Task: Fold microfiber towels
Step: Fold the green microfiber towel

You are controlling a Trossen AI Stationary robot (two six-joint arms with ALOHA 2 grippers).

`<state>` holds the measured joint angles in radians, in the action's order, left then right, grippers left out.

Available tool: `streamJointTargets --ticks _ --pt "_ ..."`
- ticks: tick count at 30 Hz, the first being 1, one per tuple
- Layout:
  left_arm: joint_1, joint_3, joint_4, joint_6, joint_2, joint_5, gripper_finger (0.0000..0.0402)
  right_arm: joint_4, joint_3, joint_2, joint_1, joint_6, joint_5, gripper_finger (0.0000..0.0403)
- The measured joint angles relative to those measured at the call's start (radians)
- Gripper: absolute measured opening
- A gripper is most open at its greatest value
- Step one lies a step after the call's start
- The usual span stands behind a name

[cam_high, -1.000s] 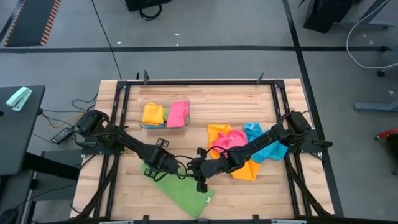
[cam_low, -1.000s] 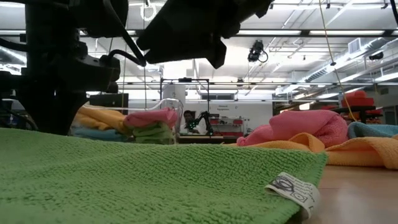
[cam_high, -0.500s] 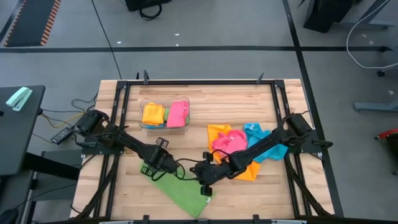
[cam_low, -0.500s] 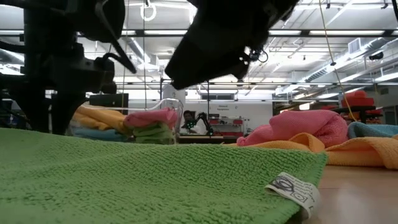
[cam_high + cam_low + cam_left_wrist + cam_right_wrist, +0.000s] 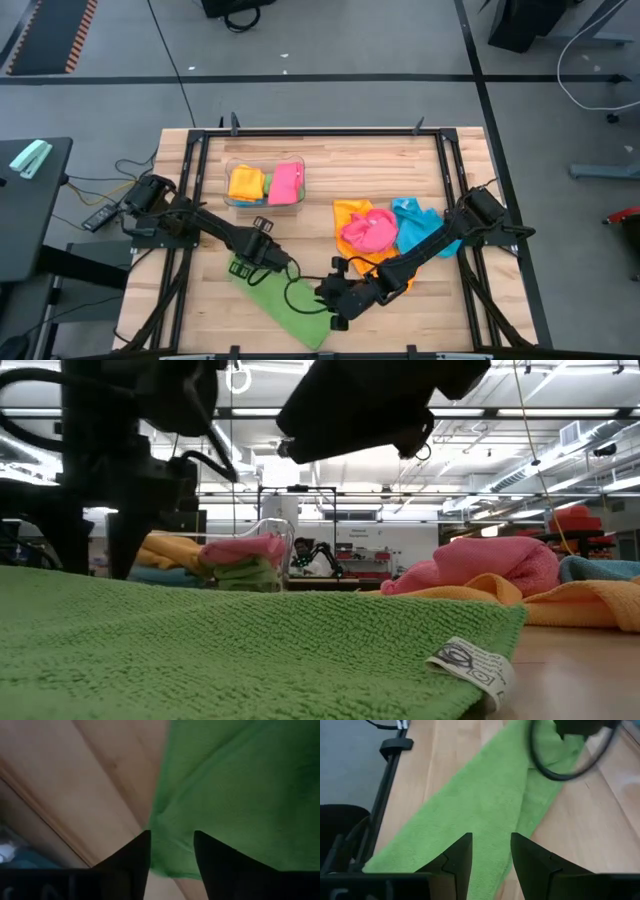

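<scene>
A green microfiber towel (image 5: 285, 305) lies folded into a long strip on the wood table, slanting from the left toward the near edge. My left gripper (image 5: 258, 255) stands open over its far-left end (image 5: 165, 820), fingers pointing down. My right gripper (image 5: 337, 310) hovers open above the strip's right side (image 5: 485, 800), clear of it in the low view (image 5: 370, 410). Pink (image 5: 365, 232), orange (image 5: 350, 212) and blue (image 5: 415, 225) towels lie heaped on the table's right. My left gripper has its open fingers (image 5: 140, 850) on either side of the green towel's far-left end, coming from above. I cannot tell whether they touch the cloth. The towel lies flat on the table.
A clear plastic bin (image 5: 265, 183) with folded yellow and pink towels stands at the far left. The green towel's white tag (image 5: 470, 665) lies at its near right corner. Bare wood shows along the near right and far middle of the table.
My left gripper has opened over the green towel's far-left end, which now lies flat. My right gripper has swung toward the table's near edge, from beside the pink towel to above the green strip's right side.
</scene>
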<state>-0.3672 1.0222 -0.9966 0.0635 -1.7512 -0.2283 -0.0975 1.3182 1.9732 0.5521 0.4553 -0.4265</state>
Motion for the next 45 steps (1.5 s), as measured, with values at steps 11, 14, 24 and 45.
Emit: streamJointTargets --ticks 11,14,24,45 --pt "0.074 0.000 0.030 0.046 -0.004 0.128 0.0156 0.014 0.000 0.000 0.000 -0.020 -0.002 0.0143" --pt "0.074 0.000 0.065 0.050 -0.004 0.156 0.0138 0.011 0.000 0.000 -0.001 -0.021 0.041 0.0143" --pt "0.049 0.000 0.072 -0.014 -0.005 0.171 0.0015 -0.011 0.000 0.001 -0.009 -0.014 0.057 0.0142" --pt "0.045 0.145 -0.191 -0.201 -0.005 0.164 0.0014 -0.092 0.000 0.001 -0.077 -0.097 0.242 0.0142"
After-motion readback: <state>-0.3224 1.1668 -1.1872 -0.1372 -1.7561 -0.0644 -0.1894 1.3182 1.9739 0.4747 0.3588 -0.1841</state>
